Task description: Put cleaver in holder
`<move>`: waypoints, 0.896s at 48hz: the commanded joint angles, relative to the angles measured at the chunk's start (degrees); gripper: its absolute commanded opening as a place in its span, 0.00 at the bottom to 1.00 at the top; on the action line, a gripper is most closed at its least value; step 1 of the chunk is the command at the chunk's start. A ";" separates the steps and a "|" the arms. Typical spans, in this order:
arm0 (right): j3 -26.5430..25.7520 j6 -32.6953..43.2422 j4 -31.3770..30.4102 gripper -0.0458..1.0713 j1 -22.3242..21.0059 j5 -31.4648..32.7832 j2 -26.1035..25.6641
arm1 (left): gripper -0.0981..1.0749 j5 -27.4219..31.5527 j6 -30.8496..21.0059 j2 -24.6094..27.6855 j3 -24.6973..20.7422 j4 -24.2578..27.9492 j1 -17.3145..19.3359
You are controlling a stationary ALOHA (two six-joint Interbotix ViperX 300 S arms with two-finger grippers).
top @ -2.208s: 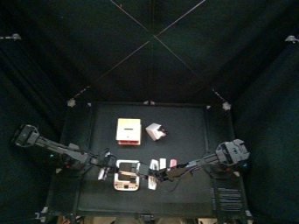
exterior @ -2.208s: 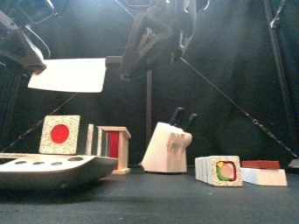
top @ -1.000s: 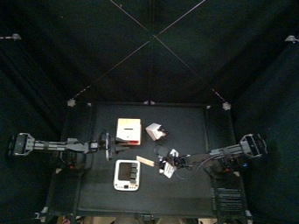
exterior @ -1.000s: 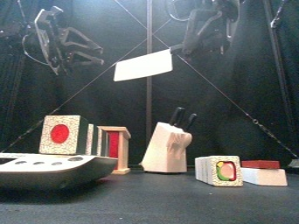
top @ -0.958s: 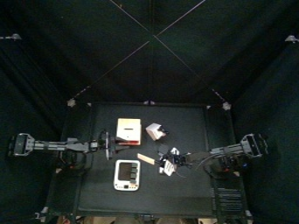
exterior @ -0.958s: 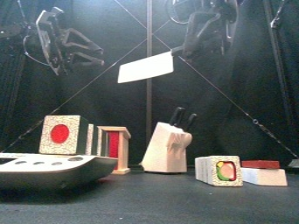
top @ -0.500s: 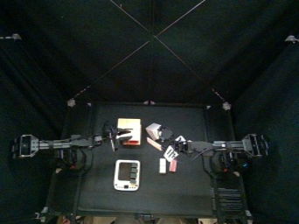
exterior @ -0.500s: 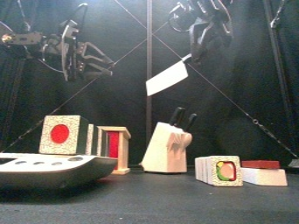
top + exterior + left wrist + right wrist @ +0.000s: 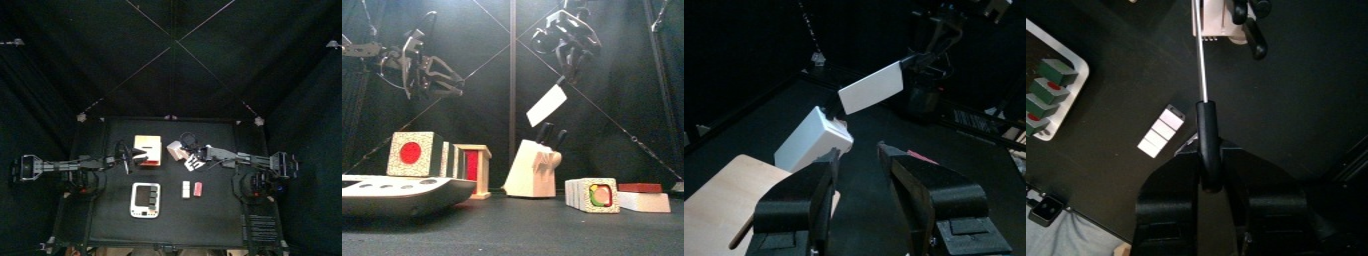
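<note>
- White cleaver (image 9: 195, 160) blade, top view: now over the knife block (image 9: 178, 151) at table centre; a second ago it hung nearer the front edge, by the scale (image 9: 146, 200). Right gripper (image 9: 209, 156) has swung in with it.
- Front view: cleaver (image 9: 547, 105) hangs tilted, blade tip just above the block (image 9: 532, 166), not inserted. It sat further left, nearly flat, before. Left gripper (image 9: 425, 72) is raised at left, jaws spread, empty.
- Left wrist view: own jaws wide apart, nothing between; cleaver (image 9: 873, 87) seen above block (image 9: 815, 141).
- Right wrist view: jaws clamped on the cleaver's black handle (image 9: 1208, 120), blade edge-on toward block (image 9: 1229, 22).
- No legible writing anywhere.
</note>
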 commanded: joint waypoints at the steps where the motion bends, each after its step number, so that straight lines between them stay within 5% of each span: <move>1: -2.37 -1.93 1.93 0.49 -0.79 0.62 0.09 | 0.74 -0.18 0.09 -0.09 -0.44 -0.09 0.26; 43: -1.49 -6.06 3.87 0.49 -3.60 2.46 4.75 | 0.74 0.62 0.09 -0.09 0.09 -0.09 0.26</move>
